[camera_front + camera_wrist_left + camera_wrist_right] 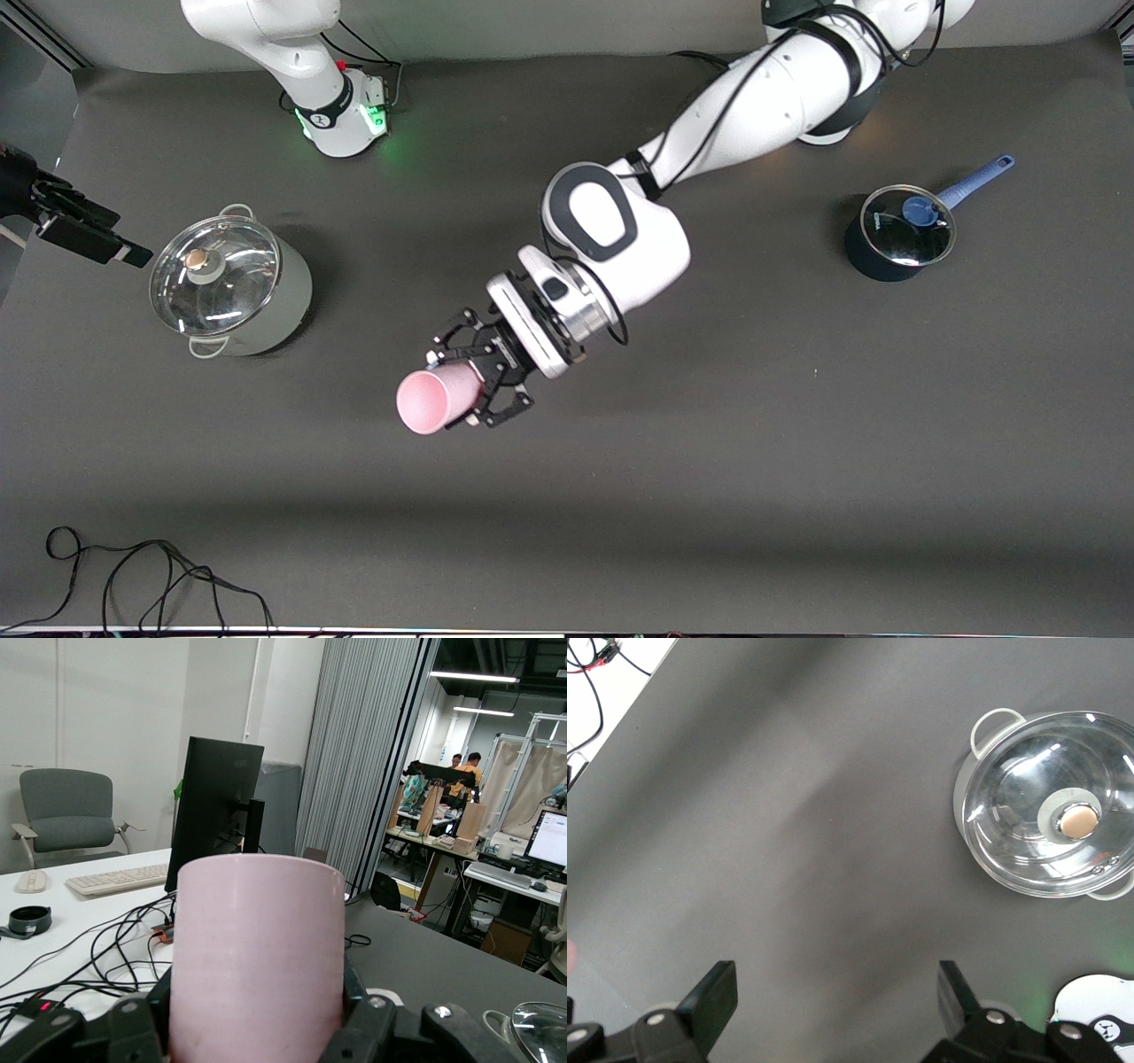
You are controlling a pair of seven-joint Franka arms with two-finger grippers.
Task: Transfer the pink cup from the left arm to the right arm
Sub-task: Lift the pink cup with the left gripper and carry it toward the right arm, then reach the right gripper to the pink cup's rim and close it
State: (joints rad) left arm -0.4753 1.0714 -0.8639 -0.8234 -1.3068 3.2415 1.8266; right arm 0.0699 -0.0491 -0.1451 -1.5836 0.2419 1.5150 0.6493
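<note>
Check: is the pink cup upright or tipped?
Upright: the left pincer holds the pink cup from the side, its open mouth showing.

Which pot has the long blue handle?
The small dark pot toward the left arm's end. The big silver pot only has two little loop handles.

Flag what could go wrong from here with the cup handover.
1. The left gripper holds the pink cup upright over bare table, gripped near its base; a bump from the other arm could lever it loose.
2. The right gripper, fingers open, is up near the steel pot; its path to the cup may clip the glass lid.
3. Much of the cup shows past the left fingers, but the two grippers may still collide.
</note>
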